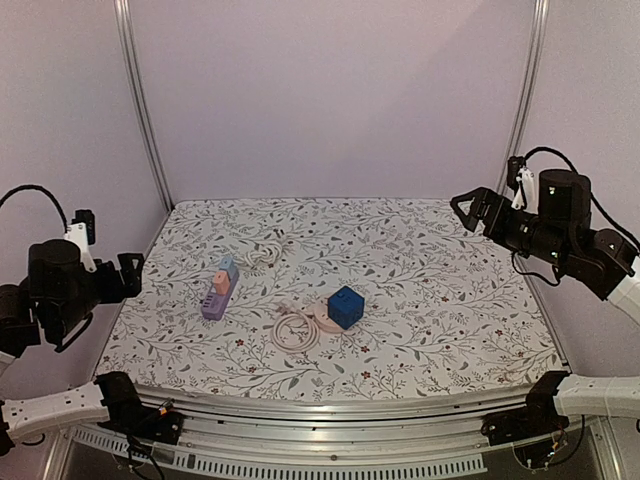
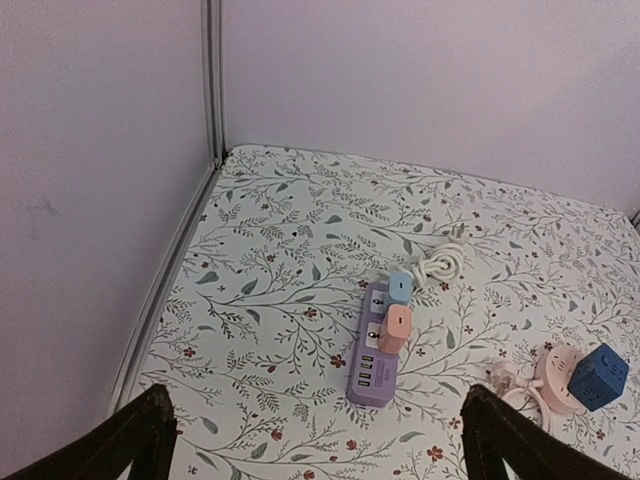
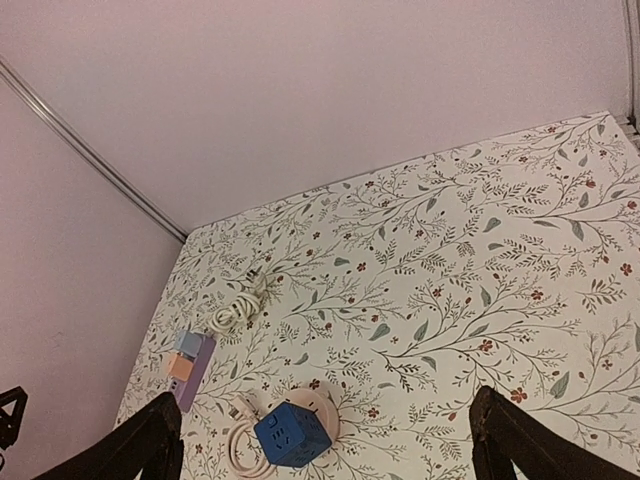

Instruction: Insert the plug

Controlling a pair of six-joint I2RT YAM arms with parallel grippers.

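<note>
A purple power strip [image 1: 214,299] lies left of centre on the floral table, with a blue adapter [image 2: 401,286] and a pink adapter [image 2: 396,328] plugged into it. Its white cord [image 1: 262,256] is coiled at its far end, plug loose. A blue cube socket [image 1: 345,307] sits on a pink round base [image 2: 553,380]; its pink cord [image 1: 296,331] is coiled beside it and ends in a loose plug [image 3: 239,407]. My left gripper [image 1: 129,276] hangs open at the table's left edge. High over the right edge, the right gripper [image 1: 466,210] is open too.
Pale walls with metal corner posts [image 1: 145,110] close the table in on three sides. A curved metal rail [image 1: 330,405] runs along the near edge. The floral cloth [image 1: 450,300] is bare to the right of the cube.
</note>
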